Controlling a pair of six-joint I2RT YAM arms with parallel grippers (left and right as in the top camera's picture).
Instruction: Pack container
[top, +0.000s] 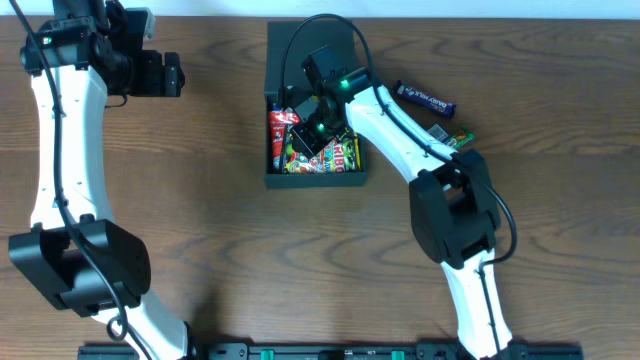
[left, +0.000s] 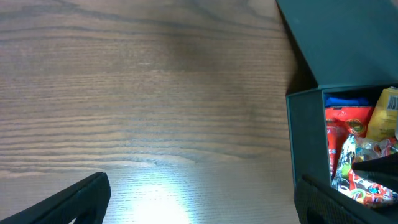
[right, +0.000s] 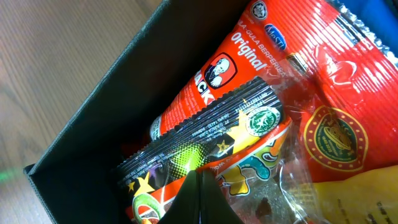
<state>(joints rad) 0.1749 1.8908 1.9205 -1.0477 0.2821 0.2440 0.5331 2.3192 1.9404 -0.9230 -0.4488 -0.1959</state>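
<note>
The container (top: 315, 182) is a dark square box with its flap lid (top: 300, 45) open at the back; it also shows in the left wrist view (left: 308, 137) and the right wrist view (right: 93, 124). Several snack packets lie inside. My right gripper (top: 305, 135) is down inside the box, its fingers (right: 199, 180) shut on the edge of a colourful gummy packet (right: 249, 134) lying beside a red packet (right: 217, 74). My left gripper (top: 172, 75) is open and empty over the table left of the box, and its fingers show in the left wrist view (left: 202, 193).
A dark blue snack bar (top: 425, 97) and a small green packet (top: 452, 135) lie on the table right of the box. A red and yellow packet (right: 336, 124) fills the box's right side.
</note>
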